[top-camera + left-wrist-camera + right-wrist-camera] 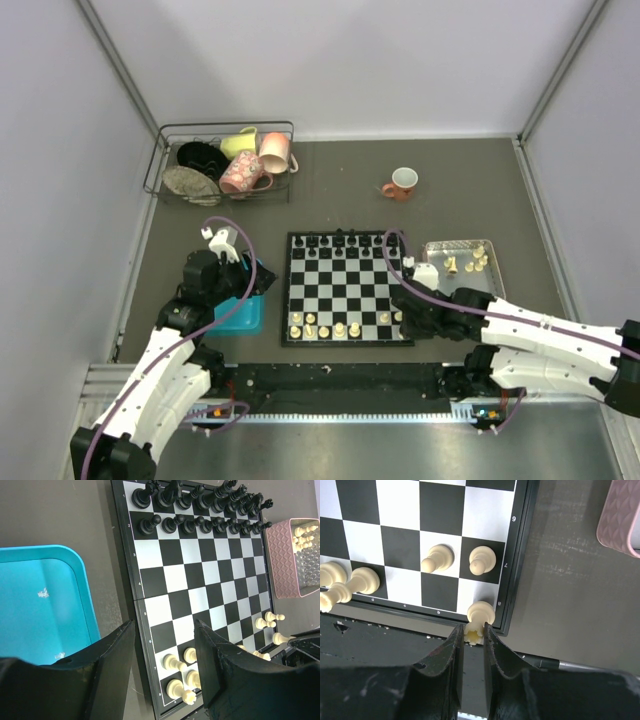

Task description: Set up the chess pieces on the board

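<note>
Our right hand [472, 636] pinches a white rook [480, 613] at a corner of the board [440, 505]; our left hand [164, 630] is spread.

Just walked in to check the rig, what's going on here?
The right tool pinches a white rook on the near right corner square of the chessboard. The left tool hangs open near the blue tray. The black pieces fill the far two rows; some white pieces stand on the near rows, more lie in the pink tray.
</note>
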